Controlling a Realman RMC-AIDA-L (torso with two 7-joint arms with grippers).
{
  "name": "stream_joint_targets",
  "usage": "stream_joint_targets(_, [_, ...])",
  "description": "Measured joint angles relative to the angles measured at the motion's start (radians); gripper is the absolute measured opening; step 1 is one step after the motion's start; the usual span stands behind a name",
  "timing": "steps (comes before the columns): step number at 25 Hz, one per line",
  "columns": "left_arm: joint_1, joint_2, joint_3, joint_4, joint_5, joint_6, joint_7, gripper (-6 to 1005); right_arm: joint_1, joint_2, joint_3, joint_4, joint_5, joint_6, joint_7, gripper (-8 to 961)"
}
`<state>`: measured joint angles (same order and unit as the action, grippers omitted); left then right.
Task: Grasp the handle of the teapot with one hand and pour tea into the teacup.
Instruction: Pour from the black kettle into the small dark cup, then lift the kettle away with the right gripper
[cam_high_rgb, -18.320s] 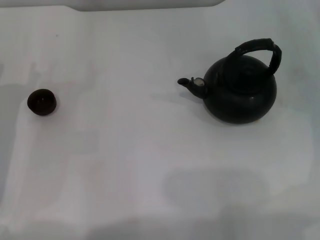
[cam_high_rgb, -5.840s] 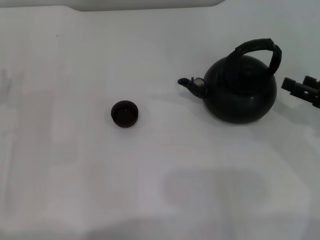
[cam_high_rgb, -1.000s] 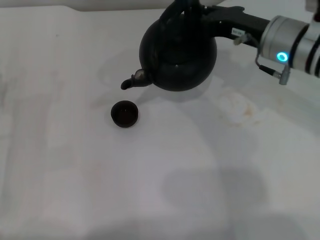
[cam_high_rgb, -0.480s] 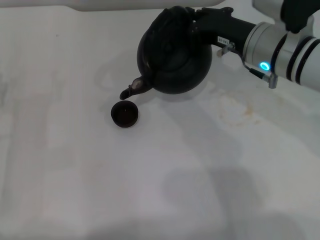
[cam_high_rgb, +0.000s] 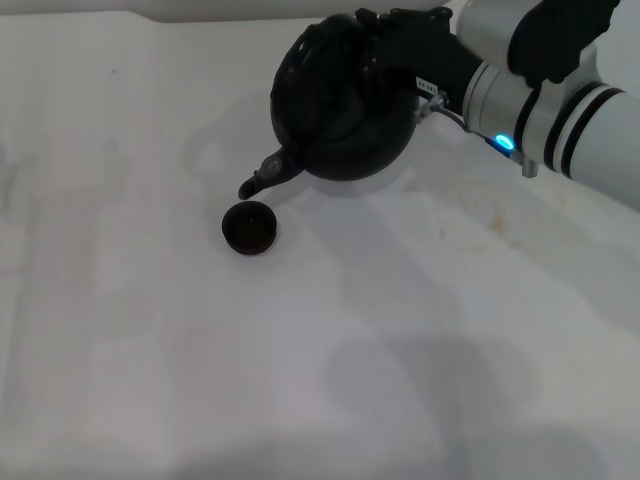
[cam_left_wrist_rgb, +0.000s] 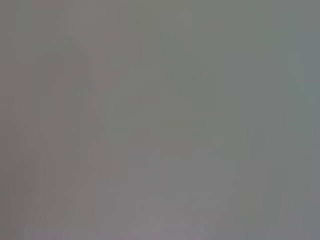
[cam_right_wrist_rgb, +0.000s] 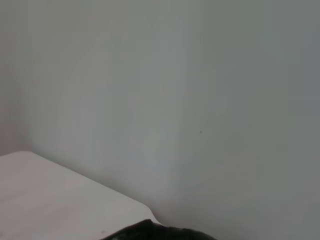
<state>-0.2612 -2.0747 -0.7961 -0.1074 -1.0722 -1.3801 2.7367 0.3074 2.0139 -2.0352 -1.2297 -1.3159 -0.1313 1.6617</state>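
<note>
right gripper (cam_high_rgb: 385, 45) comes in from the right side of the head view, up over the white table (cam_high_rgb: 300, 350), clamped on the handle (cam_high_rgb: 345, 35) of the teapot (cam_high_rgb: 345, 110); jaws closed round the hoop, though the fingers themselves are hard to pick out against the black pot. teapot is held off the table and tipped, spout (cam_high_rgb: 262, 178) pointing down and to the left, its tip just above and a bit behind the teacup (cam_high_rgb: 249, 227). cup sits upright on the table, left of centre, apart from the pot body, v. close under the spout; can't tell if any liquid is running. faint stain (cam_high_rgb: 495, 220) on the cloth to the right of the pot, under the arm. right wrist view shows mostly plain pale surface w/ a sliver of the teapot (cam_right_wrist_rgb: 160, 232) at its edge. left wrist view is blank grey; left gripper not visible in any view, so its jaws can't be judged.
</note>
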Motion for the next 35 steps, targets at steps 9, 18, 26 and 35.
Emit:
stream_joint_targets(9, [0.000,0.001,0.000,0.000,0.000,-0.002,0.000,883,-0.015,0.000,-0.047,-0.029,0.000,0.046,-0.068,225])
stream_joint_targets(18, [0.001,0.000,0.000,0.000,0.000,-0.005,0.000,883,-0.019,0.000,-0.074,-0.042,-0.001,0.073,-0.110,221])
stream_joint_targets(26, [0.001,-0.001,0.000,0.000,0.000,-0.005,0.000,883,-0.019,0.000,-0.092,-0.054,-0.001,0.103,-0.137,222])
stream_joint_targets(35, [0.001,-0.001,0.000,-0.002,0.000,-0.006,0.000,883,-0.019,0.000,-0.090,-0.054,0.000,0.104,-0.147,219])
